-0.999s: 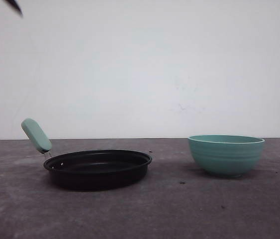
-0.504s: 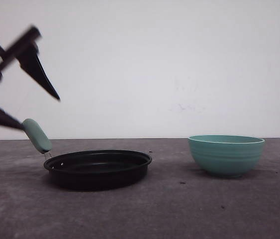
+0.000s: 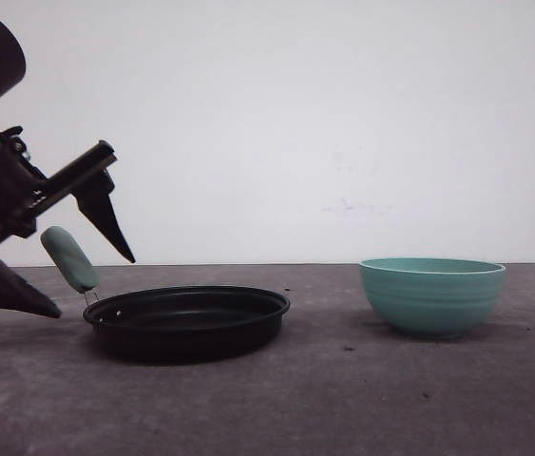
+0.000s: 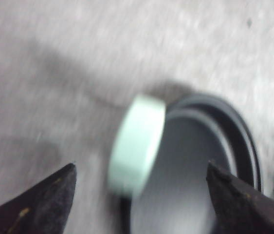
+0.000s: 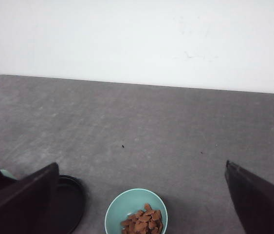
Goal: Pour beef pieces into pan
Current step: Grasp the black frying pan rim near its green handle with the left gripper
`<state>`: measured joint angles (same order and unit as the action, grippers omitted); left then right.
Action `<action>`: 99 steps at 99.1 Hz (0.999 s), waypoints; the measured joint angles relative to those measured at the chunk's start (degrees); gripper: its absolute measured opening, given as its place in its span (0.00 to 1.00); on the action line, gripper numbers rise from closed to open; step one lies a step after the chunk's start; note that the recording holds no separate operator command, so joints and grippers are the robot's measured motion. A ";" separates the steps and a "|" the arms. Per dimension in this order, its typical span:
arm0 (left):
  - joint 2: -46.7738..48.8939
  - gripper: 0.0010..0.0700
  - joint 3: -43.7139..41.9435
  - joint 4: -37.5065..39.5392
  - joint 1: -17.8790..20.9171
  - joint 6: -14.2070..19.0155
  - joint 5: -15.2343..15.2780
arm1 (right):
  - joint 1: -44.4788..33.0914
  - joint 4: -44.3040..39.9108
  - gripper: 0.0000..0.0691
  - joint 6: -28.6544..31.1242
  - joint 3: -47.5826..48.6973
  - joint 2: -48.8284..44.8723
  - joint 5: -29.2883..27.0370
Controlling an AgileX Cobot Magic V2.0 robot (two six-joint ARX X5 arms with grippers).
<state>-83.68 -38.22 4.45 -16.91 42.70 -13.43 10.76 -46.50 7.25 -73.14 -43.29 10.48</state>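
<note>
Pan (image 3: 187,321) sits at lower left of the front view, empty and black, and the left gripper (image 3: 82,271) has come down within a second, its fingers spread wide on both sides of the mint handle (image 3: 69,258), not yet closed. Beef pieces (image 5: 142,221) lie in the teal bowl (image 3: 432,295) at right. The right gripper (image 5: 141,207) hangs released above it. Grey counter (image 3: 343,408), then white wall (image 3: 324,123).
</note>
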 joint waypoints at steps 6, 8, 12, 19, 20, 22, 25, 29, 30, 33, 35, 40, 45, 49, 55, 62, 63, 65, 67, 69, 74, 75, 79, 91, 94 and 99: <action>-1.40 0.73 0.00 2.47 -0.02 0.94 0.00 | 0.02 -0.72 0.99 -0.17 0.00 0.04 0.00; -1.88 0.73 0.00 3.23 -0.02 1.31 0.00 | 0.02 -0.98 0.99 -0.35 0.00 0.09 -0.02; -2.84 0.73 0.00 4.52 -0.02 1.99 0.00 | 0.02 -1.70 0.99 -0.76 0.00 0.13 -0.02; -4.37 0.73 0.00 5.62 0.00 2.56 0.00 | 0.00 -2.54 0.99 -1.18 0.00 0.13 -0.02; -4.57 0.73 0.00 5.66 0.00 2.60 0.00 | 0.02 -2.54 0.99 -1.25 0.00 0.13 -0.02; -4.96 0.72 0.00 5.81 -0.02 2.78 0.00 | 0.02 -2.54 0.99 -1.31 0.00 0.15 -0.02; -5.49 0.70 0.00 6.14 -0.02 2.95 0.00 | 0.02 -2.51 0.99 -1.42 0.00 0.15 -0.02; -5.90 0.65 0.00 6.58 0.00 3.04 0.00 | 0.02 -2.54 0.99 -1.49 0.00 0.20 -0.02; -5.95 0.64 0.00 6.60 0.00 3.02 0.02 | 0.02 -2.54 0.99 -1.49 0.00 0.20 -0.02; -6.08 0.57 0.00 6.58 0.00 3.06 0.07 | 0.02 -2.51 0.99 -1.49 0.00 0.20 -0.02; -6.16 0.52 0.00 6.51 0.00 3.04 0.07 | 0.02 -2.54 0.99 -1.49 0.00 0.20 -0.02; -6.43 0.37 0.00 6.56 0.00 3.04 0.07 | 0.02 -2.54 0.99 -1.49 0.00 0.20 -0.02; -6.45 0.24 0.00 6.82 -0.02 2.99 0.09 | 0.02 -2.54 0.99 -1.49 0.00 0.20 -0.02; -6.45 0.16 0.00 7.54 -0.02 2.91 0.04 | 0.07 -2.54 0.99 -1.51 0.00 0.20 -0.02; -6.45 0.08 0.00 8.15 0.00 2.21 -0.04 | 0.07 -2.54 0.99 -1.57 0.00 0.20 -0.04; -6.45 0.06 0.00 8.22 -0.02 1.79 0.00 | 0.07 -2.56 0.99 -2.05 0.00 0.17 -0.20; -6.45 0.06 0.00 8.22 -0.02 1.68 0.00 | 0.07 -2.56 0.99 -2.14 0.00 0.17 -0.22; -6.45 0.06 0.00 8.20 -0.02 1.44 0.00 | 0.07 -2.60 0.99 -2.36 0.00 0.17 -0.42; -6.43 0.06 0.00 8.20 -0.04 1.38 0.00 | 0.07 -2.69 0.99 -2.43 0.00 0.13 -0.81; -6.40 0.06 0.00 8.17 -0.04 1.29 -0.02 | 0.07 -2.89 0.99 -2.56 0.00 -0.02 -1.49; -6.19 0.06 0.00 8.00 -0.15 1.07 -0.22 | 0.07 -3.61 0.98 -2.62 0.00 -0.57 -2.95; -6.12 0.06 0.00 7.96 -0.17 1.01 -0.24 | 0.07 -3.80 0.97 -2.62 0.00 -0.68 -3.26; -5.62 0.06 0.00 7.65 -0.28 0.76 -0.33 | 0.07 -4.28 0.95 -2.73 0.02 -1.25 -4.44; -2.69 0.06 0.07 7.10 -0.94 0.20 -1.20 | 0.07 -3.98 0.90 -2.86 1.86 -4.76 -6.21; -1.49 0.06 0.07 7.06 -1.16 0.15 -1.70 | 0.07 -3.78 0.89 -2.89 2.84 -6.03 -6.25; 1.14 0.06 0.04 6.80 -1.73 -0.09 -2.80 | 0.04 -3.21 0.85 -2.93 4.74 -8.28 -6.23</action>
<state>-82.54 -38.17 11.25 -18.63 42.61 -16.23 10.81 -49.71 4.32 -68.40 -51.57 4.25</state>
